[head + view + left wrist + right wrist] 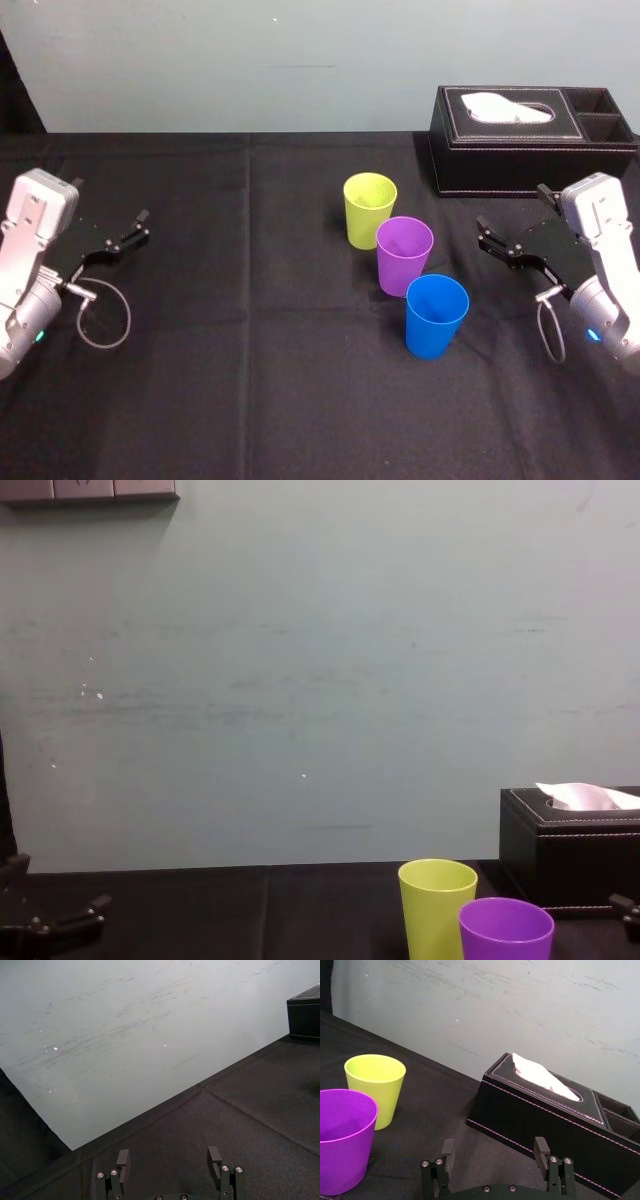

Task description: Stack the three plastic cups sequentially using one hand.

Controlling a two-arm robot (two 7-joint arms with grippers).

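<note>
Head view: the right gripper (511,206) hovers low over the black table (250,400), jaws wide and holding nothing. The purple cup (404,256) stands at its 9 o'clock, the blue cup (436,316) at 8 o'clock and the yellow-green cup (370,209) farthest off, all upright in a close diagonal row. The tissue box (530,130) sits at 12 o'clock. The left gripper (109,199), also wide, is well apart at the table's left.

Right wrist view: the spread fingers (540,1149) face the box, with the purple and yellow-green cups off to one side.

Chest view: both those cups stand just beside the box.
</note>
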